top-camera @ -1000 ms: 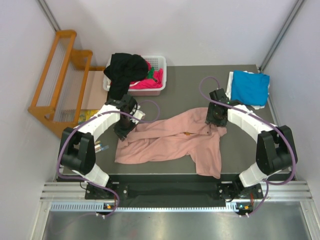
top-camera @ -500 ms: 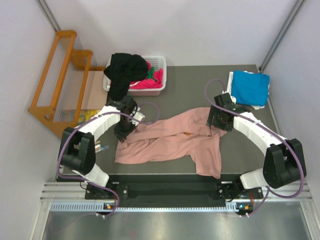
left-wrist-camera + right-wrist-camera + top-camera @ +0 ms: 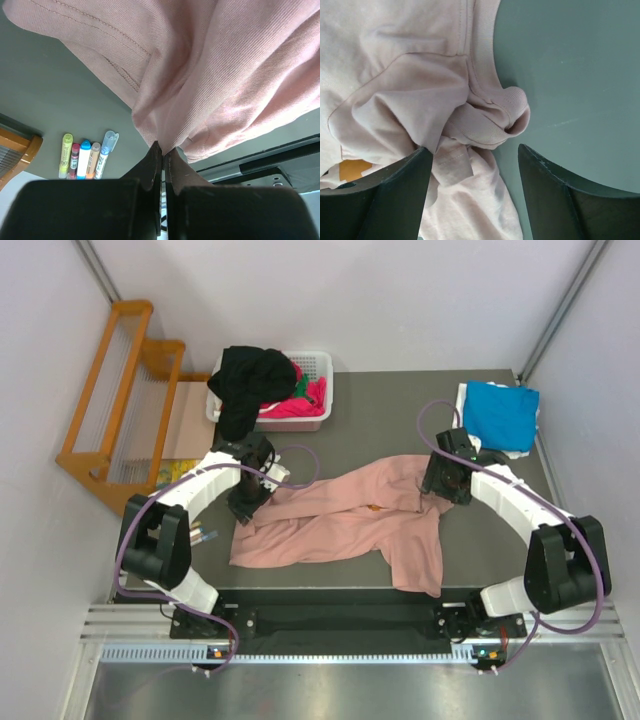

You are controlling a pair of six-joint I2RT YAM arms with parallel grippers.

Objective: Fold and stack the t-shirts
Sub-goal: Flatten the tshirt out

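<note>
The salmon-pink t-shirt [image 3: 345,520] lies rumpled and twisted across the middle of the surface [image 3: 380,410], one flap reaching toward the near edge. The left hand [image 3: 161,150] is pinched tight on a gathered fold at the shirt's left end. The right hand [image 3: 474,150] stands wide open over the bunched, rolled hem at the right end and holds nothing. Spreading the shirt flat looks like the step in hand. It would go best if the right hand closed on the seam edge itself rather than on the whole rolled lump. Both hands could then draw apart, low and evenly, so the twist comes out. A folded blue t-shirt [image 3: 500,412] sits just behind the right arm. The white basket [image 3: 318,362], with a black t-shirt [image 3: 250,380] draped over it, stands behind the left arm. Some markers [image 3: 85,159] lie near the left hand; a wide pull could brush any of these.
</note>
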